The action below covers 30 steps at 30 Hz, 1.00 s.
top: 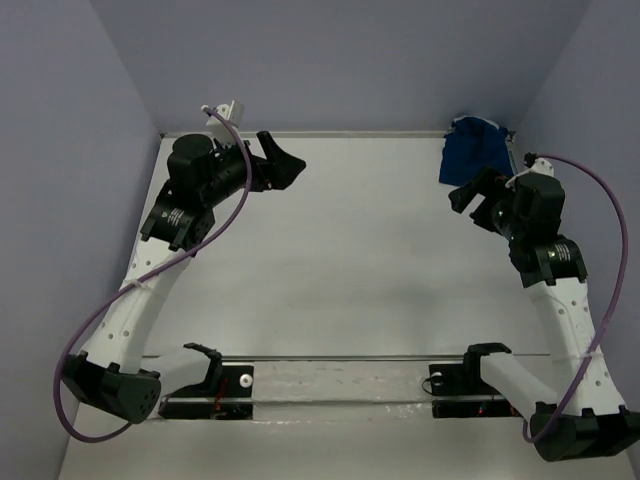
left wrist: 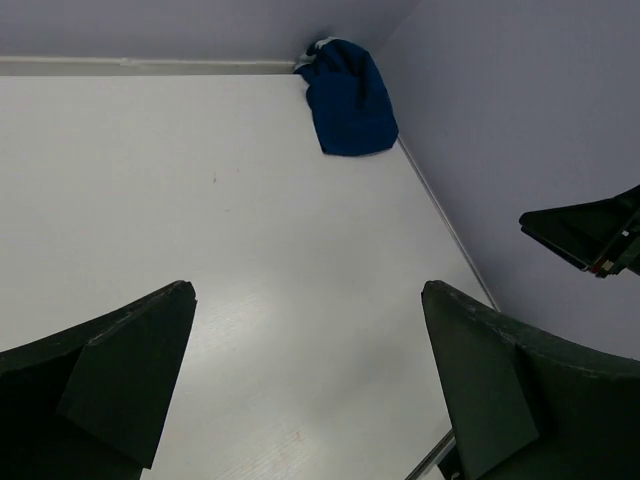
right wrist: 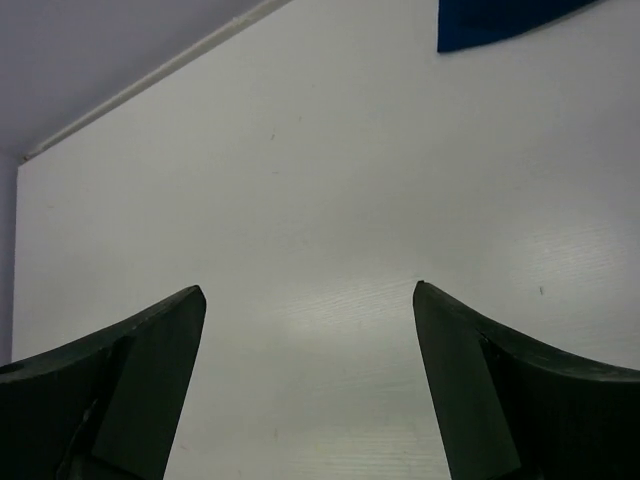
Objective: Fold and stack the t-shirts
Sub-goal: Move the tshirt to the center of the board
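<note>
One t-shirt is seen. It is dark blue and made of soft cloth. It is not spread out; it is in a compact folded bundle, smooth at the near part and rumpled at the far end. A small pale bit is seen at its far end, by the corner. No picture on it can be made out.

The bundle is found on a white bench. The bench is smooth and plain. It is closed in by pale purple-grey walls on the left, at the back and on the right.

At the far left of the bench, the left arm is held up. The left jaws are spread wide and nothing is held in them. On the right, the right arm is reached toward the t-shirt. The right jaws are spread wide too, with nothing between them. They are kept near the bundle, on its near side.

The t-shirt is tucked into the far right corner, against the right wall. Its long side is laid along that wall, from the corner toward the near edge. Which end is the neck cannot be told.
</note>
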Available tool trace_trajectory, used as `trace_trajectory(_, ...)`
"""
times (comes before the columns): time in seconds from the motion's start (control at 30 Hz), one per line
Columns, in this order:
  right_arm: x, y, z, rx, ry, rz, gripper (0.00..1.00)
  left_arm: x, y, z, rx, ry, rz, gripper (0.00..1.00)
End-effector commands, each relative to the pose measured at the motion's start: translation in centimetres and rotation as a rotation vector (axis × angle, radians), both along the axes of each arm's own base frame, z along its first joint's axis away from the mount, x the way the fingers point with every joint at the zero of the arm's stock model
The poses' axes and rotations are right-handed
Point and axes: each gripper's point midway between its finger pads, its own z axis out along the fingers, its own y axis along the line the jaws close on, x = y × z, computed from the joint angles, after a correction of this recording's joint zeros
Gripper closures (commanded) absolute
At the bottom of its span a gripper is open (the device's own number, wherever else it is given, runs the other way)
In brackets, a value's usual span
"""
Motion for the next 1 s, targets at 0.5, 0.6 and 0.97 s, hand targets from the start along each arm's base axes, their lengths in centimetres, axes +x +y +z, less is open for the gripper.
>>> trace_trajectory(0.5, 3.4, -1.0, 0.6, 0.035, -0.031, -0.097, 1.00, -1.9, -0.2, 1.4, -0.100, -0.056, -0.028, 0.77)
trace_trajectory(0.6, 4.9, -1.7, 0.0, 0.002, -0.039, -0.126, 1.00, -1.7, -0.7, 0.3, -0.092, -0.022, -0.051, 1.00)
trace_trajectory(0.97, 18.7, -8.9, -8.4, 0.076, 0.072, -0.250, 0.51, -2.3, 1.4, -3.6, 0.013, 0.019, 0.028, 1.00)
